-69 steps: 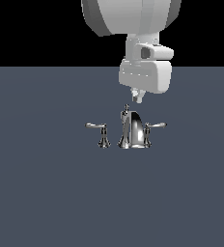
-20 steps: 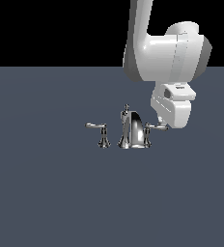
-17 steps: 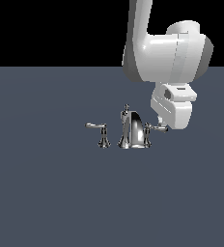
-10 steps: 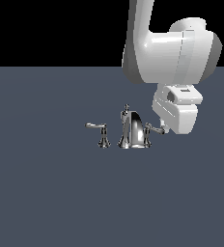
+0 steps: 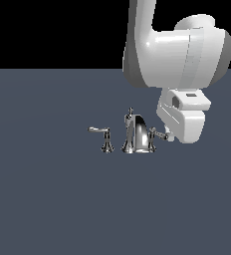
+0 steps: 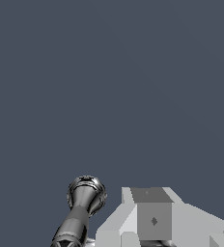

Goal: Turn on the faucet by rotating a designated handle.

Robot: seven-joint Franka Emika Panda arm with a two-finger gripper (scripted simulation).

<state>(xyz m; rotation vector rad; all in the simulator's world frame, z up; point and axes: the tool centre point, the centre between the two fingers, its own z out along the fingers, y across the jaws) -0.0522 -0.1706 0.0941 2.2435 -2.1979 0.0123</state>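
We have reached the handle
Our gripper has dropped beside the faucet, seemingly touching the lever tip; finger opening unclear

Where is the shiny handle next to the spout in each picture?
Exterior view: the handle sticks out beside the spout toward the exterior view's right, meeting the gripper.
Wrist view: the handle is seen close up, beside the gripper's pale block.
Shared landmark: the gripper.
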